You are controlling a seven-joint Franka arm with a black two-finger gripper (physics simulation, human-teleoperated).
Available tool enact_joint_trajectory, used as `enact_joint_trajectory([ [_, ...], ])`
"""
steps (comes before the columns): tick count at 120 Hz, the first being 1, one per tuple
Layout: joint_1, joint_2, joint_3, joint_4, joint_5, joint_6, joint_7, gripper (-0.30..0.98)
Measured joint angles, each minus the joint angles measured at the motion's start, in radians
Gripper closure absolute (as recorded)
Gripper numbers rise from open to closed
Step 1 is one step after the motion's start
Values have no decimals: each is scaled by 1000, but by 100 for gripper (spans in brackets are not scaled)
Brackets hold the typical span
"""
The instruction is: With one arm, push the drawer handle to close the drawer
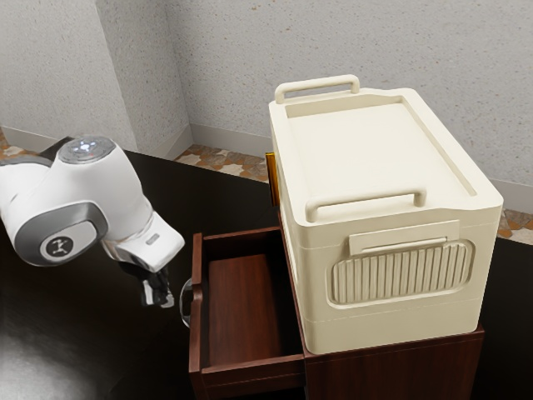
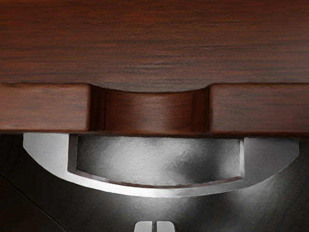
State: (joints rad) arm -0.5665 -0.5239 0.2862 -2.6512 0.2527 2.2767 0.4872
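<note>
Fingers together, the gripper (image 2: 154,227) stood just short of the handle (image 2: 159,192), which lay toward the exterior view's right, its long axis following the open drawer's front (image 1: 196,325), across the needed push.

at six o'clock in my exterior view, i see the red-brown drawer (image 1: 246,292) open, its curved silver handle (image 2: 154,192) at its nine o'clock.

Soft, even light brightens the wall (image 1: 225,67) and cream box (image 1: 358,150). Hazy white glare spreads over the black bench (image 1: 50,333) at the exterior view's near left. The drawer (image 1: 196,317) darkens toward the box. In the wrist view, cloudy reflections surround the shiny handle (image 2: 145,191).
</note>
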Motion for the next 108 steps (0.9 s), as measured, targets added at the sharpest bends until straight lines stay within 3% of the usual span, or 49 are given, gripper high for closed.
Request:
enact_joint_trajectory([
  [54, -4, 96, 7, 12, 61, 148, 18, 79],
  [108, -89, 182, 28, 45, 72, 280, 28, 79],
])
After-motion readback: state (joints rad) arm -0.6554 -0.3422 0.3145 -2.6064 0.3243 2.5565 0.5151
